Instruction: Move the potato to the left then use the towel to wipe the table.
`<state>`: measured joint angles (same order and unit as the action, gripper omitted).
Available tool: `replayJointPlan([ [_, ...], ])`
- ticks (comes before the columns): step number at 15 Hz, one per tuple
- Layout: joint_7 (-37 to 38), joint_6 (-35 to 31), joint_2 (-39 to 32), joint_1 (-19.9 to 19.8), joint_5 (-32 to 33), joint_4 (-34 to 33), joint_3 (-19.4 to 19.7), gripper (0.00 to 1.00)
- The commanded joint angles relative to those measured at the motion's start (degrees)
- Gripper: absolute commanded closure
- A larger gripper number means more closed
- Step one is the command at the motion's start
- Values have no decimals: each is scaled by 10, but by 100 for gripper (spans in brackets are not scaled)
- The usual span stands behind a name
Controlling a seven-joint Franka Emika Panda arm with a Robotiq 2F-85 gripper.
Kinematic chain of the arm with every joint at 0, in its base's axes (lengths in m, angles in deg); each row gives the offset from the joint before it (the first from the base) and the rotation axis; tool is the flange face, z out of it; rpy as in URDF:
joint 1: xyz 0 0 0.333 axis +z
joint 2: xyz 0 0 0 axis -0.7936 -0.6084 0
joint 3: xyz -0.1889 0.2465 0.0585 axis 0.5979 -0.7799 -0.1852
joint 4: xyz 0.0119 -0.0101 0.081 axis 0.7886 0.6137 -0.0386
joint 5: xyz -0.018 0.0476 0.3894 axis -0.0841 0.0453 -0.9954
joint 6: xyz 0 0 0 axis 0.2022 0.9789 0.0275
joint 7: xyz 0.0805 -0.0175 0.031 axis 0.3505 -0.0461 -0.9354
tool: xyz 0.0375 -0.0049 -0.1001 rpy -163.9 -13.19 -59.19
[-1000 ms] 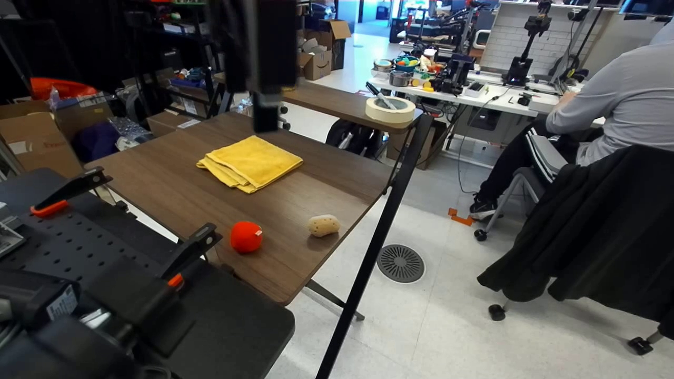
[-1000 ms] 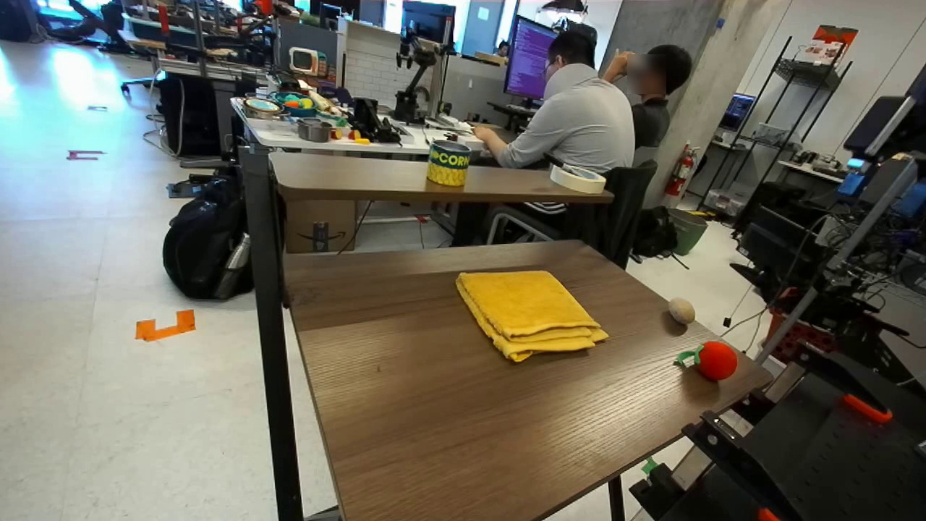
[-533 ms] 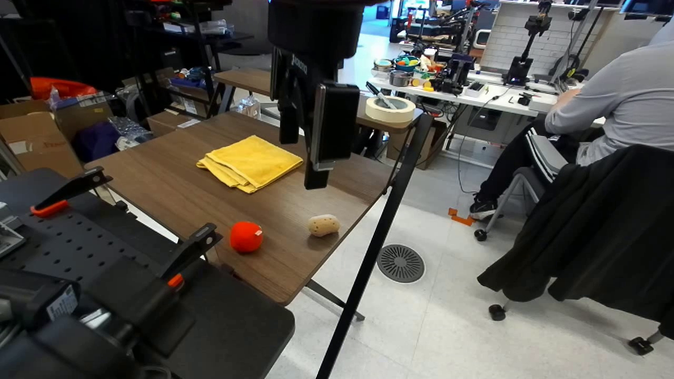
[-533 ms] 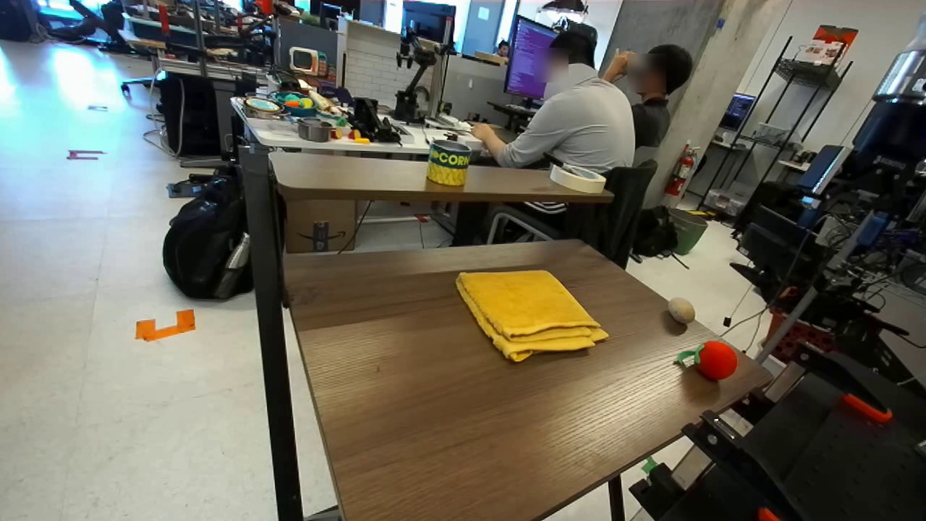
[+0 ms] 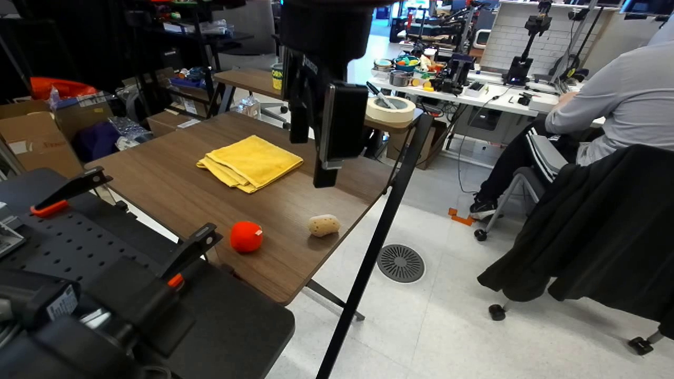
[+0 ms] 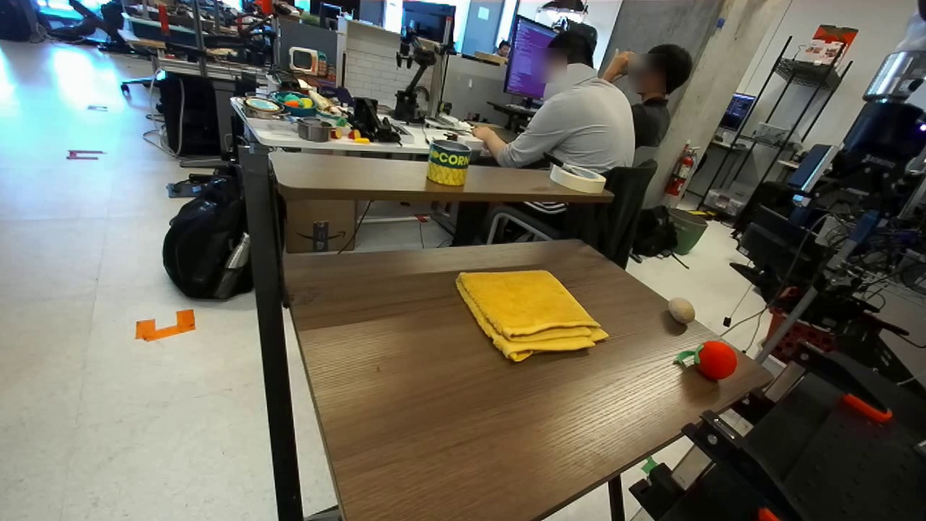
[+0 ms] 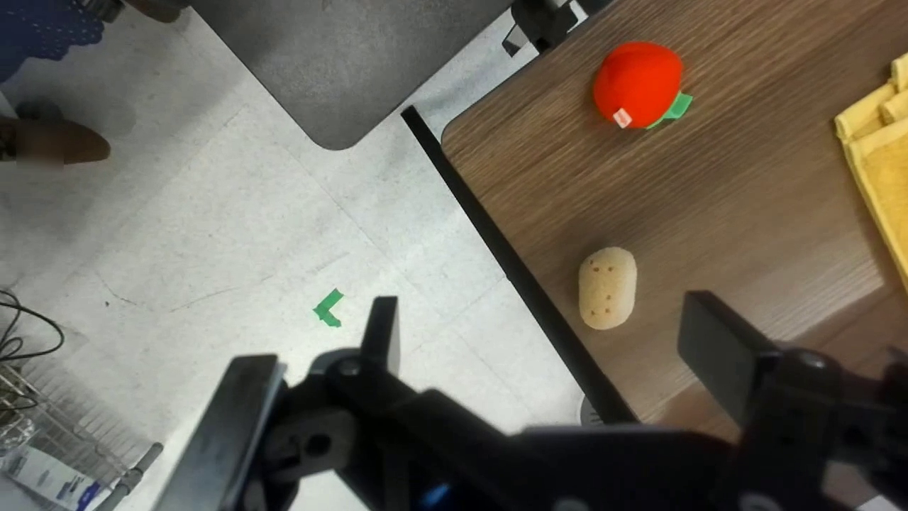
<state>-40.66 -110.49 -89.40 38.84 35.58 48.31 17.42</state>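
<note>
1. The gripper [image 7: 543, 305] is seen in the wrist view with its two fingers [image 7: 723, 348] spread wide apart; nothing is gripped between them.
2. In that view, the potato [image 7: 608, 287] is found on the table [image 7: 752, 191], near its edge; it is framed between the fingertips but touched by neither. A red round item [image 7: 638, 81], marked by a green leaf and a small white tag, is placed near the table's corner. The towel [image 7: 887, 160] is cut off by the right border, and green tape [image 7: 326, 308] is stuck to the floor [image 7: 213, 234].
3. In an exterior view, the gripper is held above the table, pointed downward, apart from everything on it. The towel is laid flat and folded, its layers uneven at one edge. A marker [image 5: 379, 95] is propped at a tilt in a roll of tape [image 5: 389, 115] on a raised shelf [image 5: 242, 81].
4. In an exterior view, a yellow can [image 6: 448, 174] is set on the shelf, apart from the roll of tape. The potato and the red round item are shown near the table's edge, well apart from the towel. The arm [image 6: 886, 137] is partly shown at the upper right; how the gripper stands there cannot be made out.
</note>
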Motion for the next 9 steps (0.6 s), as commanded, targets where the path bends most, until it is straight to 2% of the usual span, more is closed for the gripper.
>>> replayJointPlan([
  [1, 25, 10, -86, -2, -31, -84, -14, 0],
  [6, 25, 17, -196, -4, -67, -195, -49, 0],
  [9, 37, 19, -258, 0, -58, -254, -59, 0],
])
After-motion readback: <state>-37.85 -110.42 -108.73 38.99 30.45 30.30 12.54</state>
